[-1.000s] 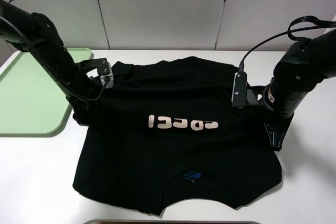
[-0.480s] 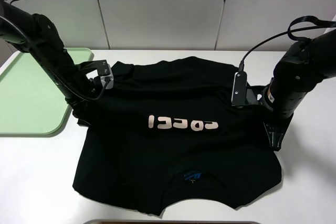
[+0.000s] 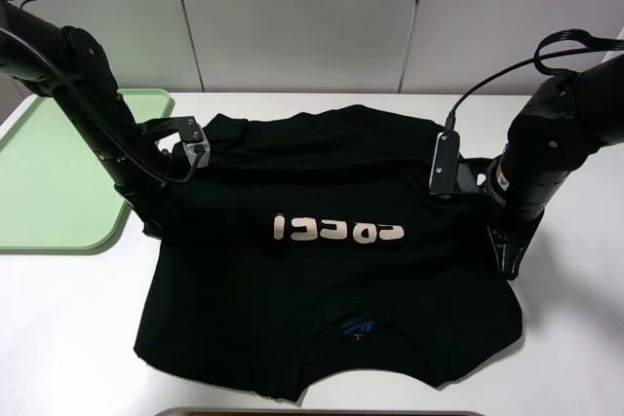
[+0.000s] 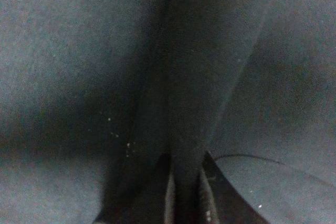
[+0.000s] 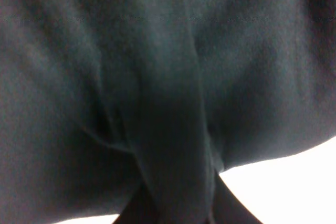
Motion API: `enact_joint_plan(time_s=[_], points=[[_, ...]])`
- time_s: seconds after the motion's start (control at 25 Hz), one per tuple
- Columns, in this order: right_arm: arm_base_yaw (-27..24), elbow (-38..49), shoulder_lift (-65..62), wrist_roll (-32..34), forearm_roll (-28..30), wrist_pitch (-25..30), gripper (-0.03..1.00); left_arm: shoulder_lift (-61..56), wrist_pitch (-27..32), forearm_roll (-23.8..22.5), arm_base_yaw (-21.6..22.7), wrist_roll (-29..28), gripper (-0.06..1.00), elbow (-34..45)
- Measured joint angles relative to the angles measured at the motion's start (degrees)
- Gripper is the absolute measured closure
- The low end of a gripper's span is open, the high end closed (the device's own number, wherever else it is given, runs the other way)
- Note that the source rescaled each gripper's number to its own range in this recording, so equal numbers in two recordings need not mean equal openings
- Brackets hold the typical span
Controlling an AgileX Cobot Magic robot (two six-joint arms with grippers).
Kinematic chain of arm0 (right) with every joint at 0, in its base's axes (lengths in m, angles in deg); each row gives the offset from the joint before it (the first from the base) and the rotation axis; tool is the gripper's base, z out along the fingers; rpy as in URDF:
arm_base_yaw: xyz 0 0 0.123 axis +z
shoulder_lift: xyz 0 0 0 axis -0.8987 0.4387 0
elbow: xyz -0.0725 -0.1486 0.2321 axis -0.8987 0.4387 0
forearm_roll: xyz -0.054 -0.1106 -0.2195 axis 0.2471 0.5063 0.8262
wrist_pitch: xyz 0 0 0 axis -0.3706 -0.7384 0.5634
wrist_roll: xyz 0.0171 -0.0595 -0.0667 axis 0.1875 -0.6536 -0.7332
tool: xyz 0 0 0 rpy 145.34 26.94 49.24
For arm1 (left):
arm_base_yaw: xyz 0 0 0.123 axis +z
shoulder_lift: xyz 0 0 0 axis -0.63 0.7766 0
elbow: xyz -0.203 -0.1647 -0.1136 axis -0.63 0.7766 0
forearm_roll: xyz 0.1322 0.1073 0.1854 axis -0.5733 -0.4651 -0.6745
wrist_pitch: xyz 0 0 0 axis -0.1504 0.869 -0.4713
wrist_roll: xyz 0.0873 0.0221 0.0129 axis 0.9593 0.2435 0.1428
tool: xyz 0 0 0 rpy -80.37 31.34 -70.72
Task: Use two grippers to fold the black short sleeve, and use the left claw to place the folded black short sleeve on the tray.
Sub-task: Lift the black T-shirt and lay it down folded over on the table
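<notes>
Two grips are on, one at each side of the shirt. The left gripper [image 4: 185, 184] is closed on a raised ridge of black cloth, with its fingers [image 4: 168, 196] pressed against either side of the fold. The right gripper [image 5: 181, 198] is clamped the same way on a pleat at the cloth's edge, and bare tabletop shows just beyond it.

The shirt [image 3: 331, 280] lies spread flat in the middle of the tabletop [image 3: 68, 338]. Its lettering [image 3: 338, 230] faces up, its neck label [image 3: 356, 325] is toward the near edge and its hem toward the far edge. No fold has been made yet.

I judge the step in hand to be the start of the first fold, with hold taken at both sides. The next move likely calls for both arms to lift together and evenly, then carry their pinches across the body of the shirt so the cloth lays over without bunching. Each pinch looks thin, so one could slip if one arm leads the other.

The tray [image 3: 44, 172] sits at the left edge toward the far left corner, just beside the shirt, with nothing on it. The left arm reaches over the tray corner nearest the shirt. The tray is smaller than the spread shirt, so more than one fold seems needed before it fits. Nothing else stands on the tabletop in the way, and only the arms' cables loop above the cloth
</notes>
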Motion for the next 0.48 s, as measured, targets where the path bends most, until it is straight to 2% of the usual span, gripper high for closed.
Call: enact_joint_plan(time_s=[0.12,0.36,0.44,0.48], points=[[0.00,0.06,-0.33,5.32,1.75,-1.36,0.96,0.00,0.06,0.00,0.00,-3.21,0.92,0.00],[0.00,0.06,-3.26,24.52,8.87,-4.13,0.96,-2.68,0.68,0.20,0.00,-8.47,0.92,0.00],[0.00,0.06,-4.87,30.58,10.31,-3.87,0.96,-6.18,1.22,1.95,0.00,-9.07,0.92,0.00],[0.00,0.06,-4.87,30.58,10.31,-3.87,0.96,-7.44,1.42,2.90,0.00,-9.11,0.92,0.00]])
